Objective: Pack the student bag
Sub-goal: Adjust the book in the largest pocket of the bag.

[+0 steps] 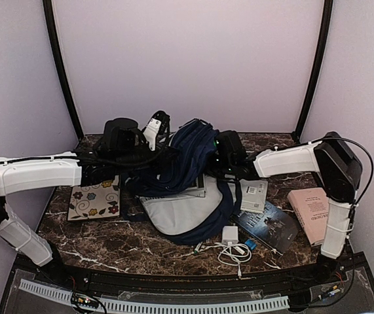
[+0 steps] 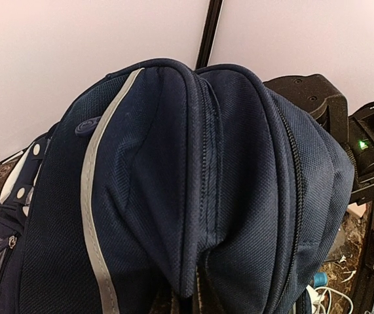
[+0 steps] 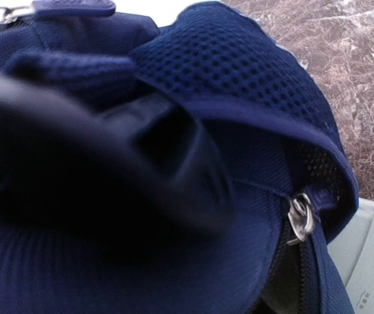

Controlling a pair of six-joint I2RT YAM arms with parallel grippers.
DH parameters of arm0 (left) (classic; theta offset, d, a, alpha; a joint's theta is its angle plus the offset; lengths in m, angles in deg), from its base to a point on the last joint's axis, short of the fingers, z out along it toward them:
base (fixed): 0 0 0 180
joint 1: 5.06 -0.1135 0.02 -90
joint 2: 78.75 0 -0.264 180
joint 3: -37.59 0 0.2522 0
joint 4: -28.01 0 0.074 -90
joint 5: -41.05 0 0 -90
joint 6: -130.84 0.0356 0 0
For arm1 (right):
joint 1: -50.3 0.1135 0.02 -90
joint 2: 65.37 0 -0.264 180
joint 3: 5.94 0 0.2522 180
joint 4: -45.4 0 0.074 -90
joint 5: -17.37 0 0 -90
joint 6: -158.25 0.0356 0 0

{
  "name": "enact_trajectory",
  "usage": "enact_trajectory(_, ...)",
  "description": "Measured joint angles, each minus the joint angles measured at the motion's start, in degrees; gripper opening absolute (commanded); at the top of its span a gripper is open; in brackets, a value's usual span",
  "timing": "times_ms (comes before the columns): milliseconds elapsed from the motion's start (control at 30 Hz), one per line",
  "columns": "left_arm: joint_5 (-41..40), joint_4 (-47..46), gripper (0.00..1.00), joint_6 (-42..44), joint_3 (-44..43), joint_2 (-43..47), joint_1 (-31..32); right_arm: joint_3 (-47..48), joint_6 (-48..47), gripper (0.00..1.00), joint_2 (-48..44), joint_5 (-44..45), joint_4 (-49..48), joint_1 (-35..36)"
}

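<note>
Looking at the student bag (image 1: 187,157) mid-table, toward the back wall, top bunched up between both wrists, grey lining (image 1: 173,212) flopped forward over the marble table (image 1: 108,242). Left gripper nearly shut, most likely pinching the bag: no fingers in the left wrist view, only navy fabric with a grey stripe (image 2: 92,196) filling the lens. Right gripper (image 1: 218,157) partly open and closing: just a dark blur against mesh beside a zipper pull (image 3: 299,219) in the right wrist view, possibly a finger, not certain. Main risk, as a judgement: losing the raised top with only a fabric-deep hold, slack cloth slipping out, mouth collapsing shut. Second: pulling unevenly from two sides and twisting the opening closed instead of wide. Third: snagging a finger on the zipper pull or the mesh on withdrawal and dragging the whole bag along. Fourth: sweeping loose items around, with charger (image 1: 230,234) and cable (image 1: 236,254) just in front of the lining, dark book (image 1: 272,226) and pink book (image 1: 311,212) to the right, floral-print flat piece (image 1: 95,201) to the left, all near enough for a sliding bag or a swinging elbow. Also no free claw for loading with both arms busy at the bag; expect sag on releasing either one.
</note>
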Motion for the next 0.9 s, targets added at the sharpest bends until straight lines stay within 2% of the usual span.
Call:
enact_trajectory(100, 0.2, 0.0, 0.0, 0.2, 0.0, 0.2, -0.1, 0.1, 0.3, 0.03, 0.7, -1.2, -1.5, -0.1)
enact_trajectory(133, 0.3, 0.0, 0.0, 0.2, 0.0, 0.2, -0.1, -0.3, 1.1, 0.0, 0.8, -1.7, -2.4, -0.2)
enact_trajectory(267, 1.0, 0.1, 0.0, 0.4, 0.0, 0.2, -0.1, -7.3, 3.4, 0.0, -1.2, -3.3, -8.2, -0.4)
enact_trajectory(433, 1.2, 0.2, 0.0, 0.4, 0.1, 0.2, -0.1, -14.1, 4.1, 0.0, -8.0, -2.6, -7.5, 1.4)
enact_trajectory(633, 1.0, 0.2, 0.0, 0.7, 0.1, 0.2, -0.1, -20.9, 6.5, 0.0, -20.1, 2.6, -8.6, 8.7)
enact_trajectory(800, 0.9, 0.5, 0.0, 1.2, 0.1, 0.2, -0.1, -25.5, 10.7, 0.0, -23.2, 6.1, -8.9, 13.7)
enact_trajectory(900, 0.5, 1.0, 0.0, 1.7, 0.1, 0.2, -0.1, -26.5, 12.4, 0.14, -23.4, 6.7, -5.5, 16.5)
